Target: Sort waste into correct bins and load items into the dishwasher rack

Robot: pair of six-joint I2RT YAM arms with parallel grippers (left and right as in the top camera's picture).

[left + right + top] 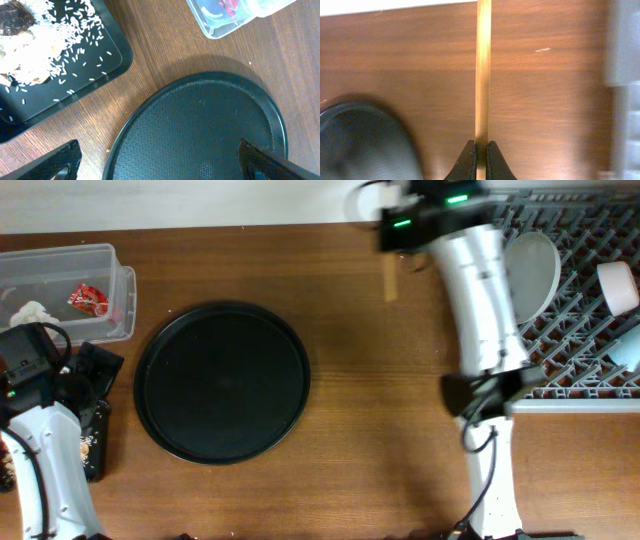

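My right gripper [481, 150] is shut on the light-wood chopsticks [483, 70]; from overhead they [390, 278] show below the gripper head, near the table's far edge, left of the grey dishwasher rack [590, 370]. The white plate [535, 270] and the white cup [618, 286] stand in the rack. My left gripper [160, 162] is open and empty near the left edge of the round black tray [200, 130]. The clear tub [110, 300] holds the red-and-white wrapper [88, 300] and the white tissue [30, 312]. The shallow black box [107, 55] holds rice flakes [60, 35] and a brown lump [15, 17].
The round black tray [222, 380] lies left of the table's middle. My left arm covers most of the black box at the left edge in the overhead view. My right arm [485, 300] reaches up along the rack's left side.
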